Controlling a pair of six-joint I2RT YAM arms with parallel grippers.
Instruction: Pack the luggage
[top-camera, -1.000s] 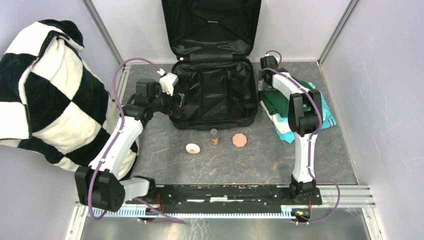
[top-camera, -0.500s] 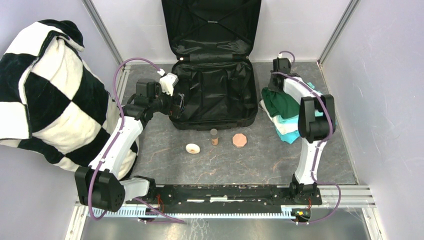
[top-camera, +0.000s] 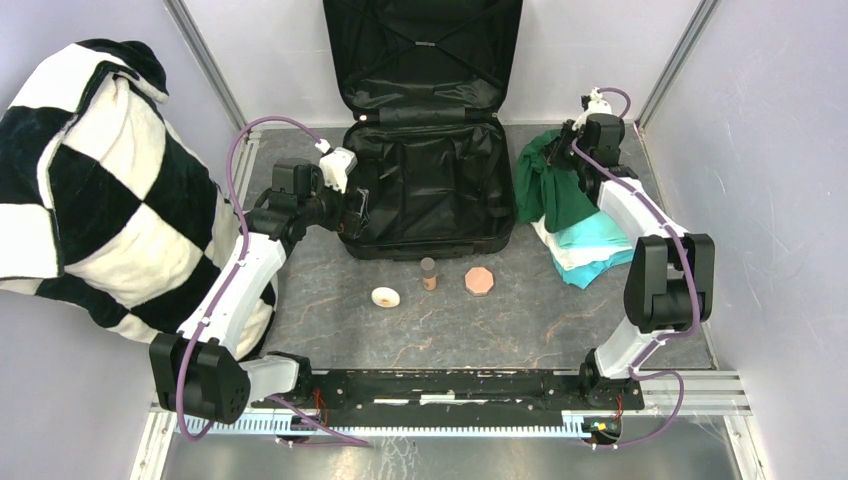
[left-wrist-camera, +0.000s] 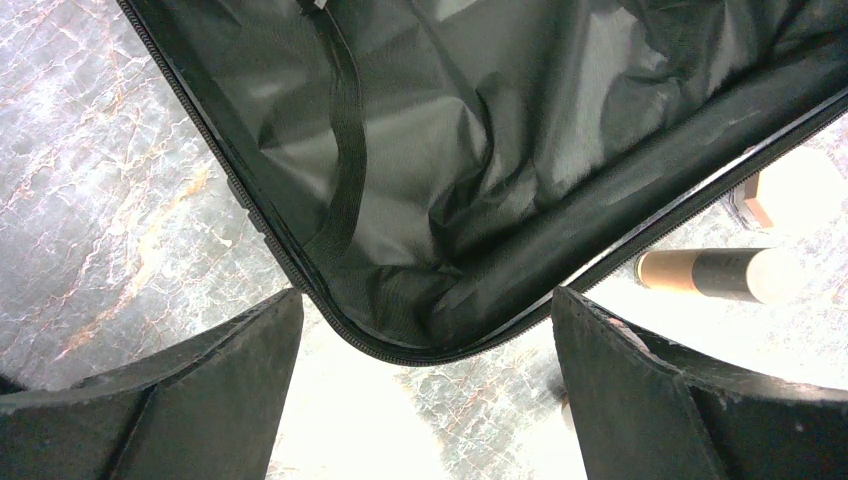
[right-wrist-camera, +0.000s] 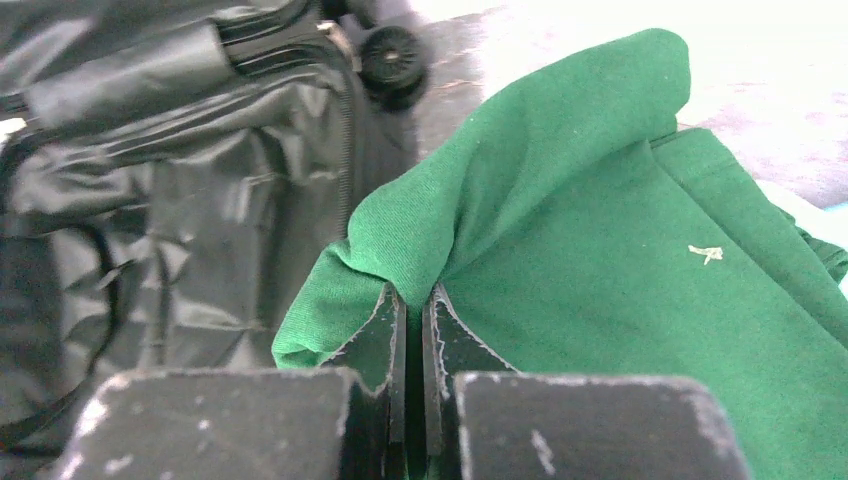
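The luggage (top-camera: 430, 190) lies open at the back of the table, black lining up and lid (top-camera: 425, 50) standing against the wall. My left gripper (top-camera: 358, 212) hangs open over its front left corner; the zip rim (left-wrist-camera: 400, 352) curves between the two fingers, touching neither. My right gripper (top-camera: 572, 150) is shut on a fold of a dark green garment (top-camera: 553, 185), lifted off a folded pile of teal and white clothes (top-camera: 592, 243) right of the suitcase. In the right wrist view the jaws (right-wrist-camera: 413, 295) pinch the green cloth (right-wrist-camera: 600, 230), which drapes away from them beside the case's lining (right-wrist-camera: 200, 200).
A big black-and-white checkered blanket (top-camera: 90, 190) fills the left side. On the table in front of the suitcase lie a white ring-shaped piece (top-camera: 385, 296), a small brown cylinder (top-camera: 428, 272) and a pinkish octagonal block (top-camera: 480, 281). A caster wheel (right-wrist-camera: 392, 55) shows near the green cloth.
My right gripper has closed on the green garment and swung back and to the right, pulling the cloth up off the pile. The left arm has not moved.
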